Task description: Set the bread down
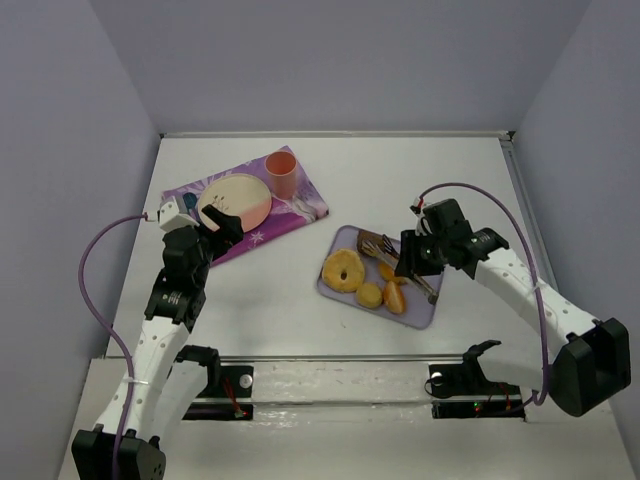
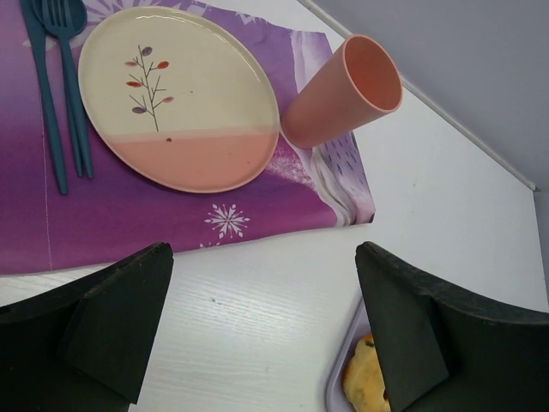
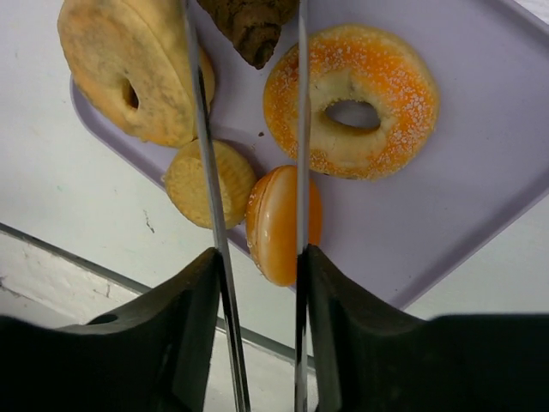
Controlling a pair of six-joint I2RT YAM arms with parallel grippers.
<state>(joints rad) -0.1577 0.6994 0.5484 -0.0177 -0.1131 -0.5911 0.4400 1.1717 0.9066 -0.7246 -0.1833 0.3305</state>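
Task status: not yet begun as far as placement goes. The bread [image 3: 250, 26] lay on the lavender tray [image 3: 480, 189], at the top edge of the right wrist view, between the tips of the tongs [image 3: 301, 129]. The right gripper [image 3: 261, 251] was clamped on the tongs; whether the blades pinched the bread could not be told. Lifting, transfer and release were left to do.

The left gripper [image 2: 262, 335] was spread wide and empty, below the plate [image 2: 180, 94], a likely destination.

Obstructions: a golden ring pastry [image 3: 103, 69] and a sugared ring [image 3: 403, 94] flanked the bread closely. Two small rolls [image 3: 210, 182] lay lower in the frame, under the blades. A pink cup [image 2: 343, 90] stood just right of the plate.
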